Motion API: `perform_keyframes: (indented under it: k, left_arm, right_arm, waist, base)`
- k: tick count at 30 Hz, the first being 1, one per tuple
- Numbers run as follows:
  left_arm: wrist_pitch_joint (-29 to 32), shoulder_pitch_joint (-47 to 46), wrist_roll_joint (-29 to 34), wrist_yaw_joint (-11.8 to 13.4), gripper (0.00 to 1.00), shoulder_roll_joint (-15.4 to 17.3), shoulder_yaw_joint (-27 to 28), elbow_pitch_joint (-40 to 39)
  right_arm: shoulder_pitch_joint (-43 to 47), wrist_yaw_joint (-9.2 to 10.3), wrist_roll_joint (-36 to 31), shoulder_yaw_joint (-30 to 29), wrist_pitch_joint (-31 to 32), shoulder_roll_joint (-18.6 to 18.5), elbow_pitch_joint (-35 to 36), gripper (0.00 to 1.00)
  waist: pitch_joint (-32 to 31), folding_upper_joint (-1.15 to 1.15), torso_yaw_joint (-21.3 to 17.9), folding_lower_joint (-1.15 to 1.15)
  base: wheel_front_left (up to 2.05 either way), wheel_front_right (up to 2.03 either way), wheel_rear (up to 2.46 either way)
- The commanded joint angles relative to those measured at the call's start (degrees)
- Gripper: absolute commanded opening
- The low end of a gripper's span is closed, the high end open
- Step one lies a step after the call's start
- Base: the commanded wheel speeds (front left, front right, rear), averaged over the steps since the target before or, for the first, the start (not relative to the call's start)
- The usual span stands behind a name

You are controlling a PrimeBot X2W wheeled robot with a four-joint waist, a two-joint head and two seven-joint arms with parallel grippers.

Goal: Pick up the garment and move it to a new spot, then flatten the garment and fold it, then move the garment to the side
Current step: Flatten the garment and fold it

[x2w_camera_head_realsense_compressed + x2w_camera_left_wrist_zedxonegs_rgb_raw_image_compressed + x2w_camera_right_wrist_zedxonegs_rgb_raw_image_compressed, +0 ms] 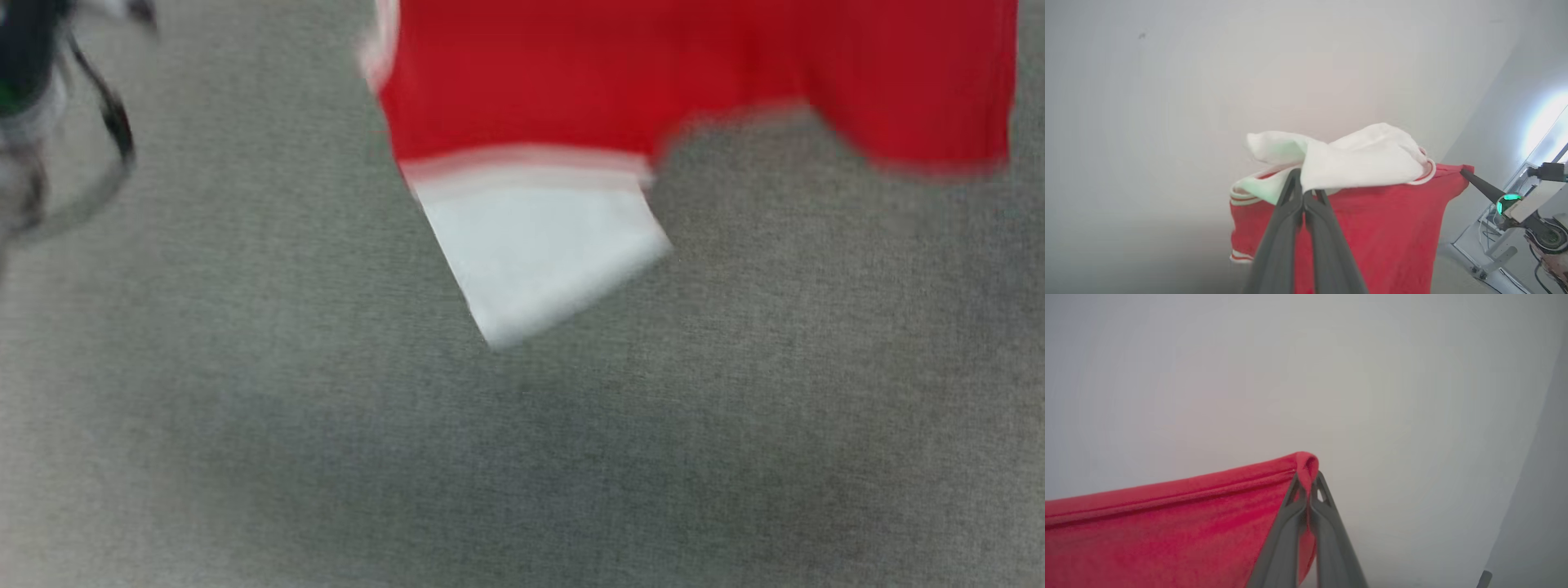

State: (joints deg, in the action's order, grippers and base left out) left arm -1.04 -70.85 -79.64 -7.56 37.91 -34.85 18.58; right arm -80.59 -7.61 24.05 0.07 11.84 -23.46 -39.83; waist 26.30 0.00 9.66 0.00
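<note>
Two tools (1303,191) (1308,490) on garment (1384,237) top edge

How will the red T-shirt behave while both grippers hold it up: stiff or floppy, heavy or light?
Probably floppy: the garment hangs in folds between the left gripper and the right gripper, and its white sleeve dangles loose. Likely light, since two narrow pinches at its edge carry it. It may swing when moved; the head view shows it blurred.
</note>
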Motion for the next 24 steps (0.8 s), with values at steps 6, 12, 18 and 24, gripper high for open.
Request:
perform_keyframes:
  k: [6, 12, 18, 24]
  left_arm:
    - [-4.85, -19.63, 5.66, 0.25, 0.0, -3.76, 2.36, 13.81]
    - [-7.65, -22.32, 1.45, 0.25, 0.0, -6.73, 3.95, 18.77]
    - [-7.78, -10.14, -4.36, 0.19, 0.0, -7.16, 2.0, 13.42]
    - [-8.85, 6.48, -9.25, 0.18, 0.0, -5.6, 0.0, 2.84]
  right_arm:
    - [-12.24, 0.26, -5.96, -5.77, -8.11, 2.06, -7.61, 0.0]
    - [-15.52, 0.36, -6.48, -5.03, -10.18, 2.72, -13.63, 0.0]
    - [-8.23, 0.34, -2.01, 1.79, -8.64, 1.6, -14.17, 0.0]
    - [4.64, 0.17, 6.49, 11.54, -5.04, -2.75, -5.26, 0.0]
  waist:
    - [3.85, 0.0, -3.19, 0.0]
    - [3.65, 0.0, -3.38, 0.0]
    - [3.5, 0.0, -3.0, 0.0]
    - [2.65, 0.0, -2.8, 0.0]
  base:
    - [0.0, 0.0, 0.0]
    - [0.0, 0.0, 0.0]
    - [0.0, 0.0, 0.0]
    - [0.0, 0.0, 0.0]
